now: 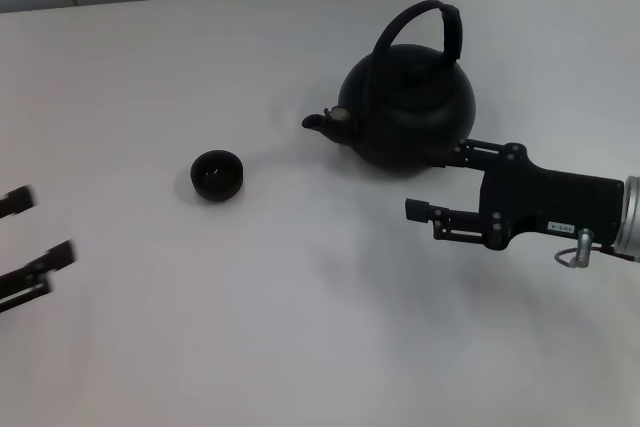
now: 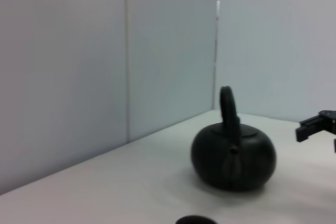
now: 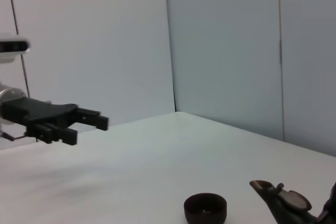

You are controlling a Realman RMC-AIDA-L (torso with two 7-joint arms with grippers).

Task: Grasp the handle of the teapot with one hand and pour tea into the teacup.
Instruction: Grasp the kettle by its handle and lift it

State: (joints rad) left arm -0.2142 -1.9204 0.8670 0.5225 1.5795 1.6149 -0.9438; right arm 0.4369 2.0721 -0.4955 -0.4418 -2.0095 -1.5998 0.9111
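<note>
The matte-black teapot (image 1: 408, 112) stands upright at the back right of the table, its spout (image 1: 325, 122) pointing left toward the teacup (image 1: 216, 175). The handle (image 1: 441, 25) arches over the lid with nothing holding it. My right gripper (image 1: 437, 182) is open, raised beside the pot's front right side, one finger about level with its lid. At the left edge my left gripper (image 1: 35, 232) is open and far from the cup. In the left wrist view the teapot (image 2: 233, 156) faces spout-on. The right wrist view shows the teacup (image 3: 205, 208), the spout (image 3: 278, 196) and the left gripper (image 3: 86, 126).
The white table (image 1: 300, 327) stretches wide between the cup and both arms. Grey wall panels (image 2: 105, 61) rise behind the table's far edge. Nothing else lies on the surface.
</note>
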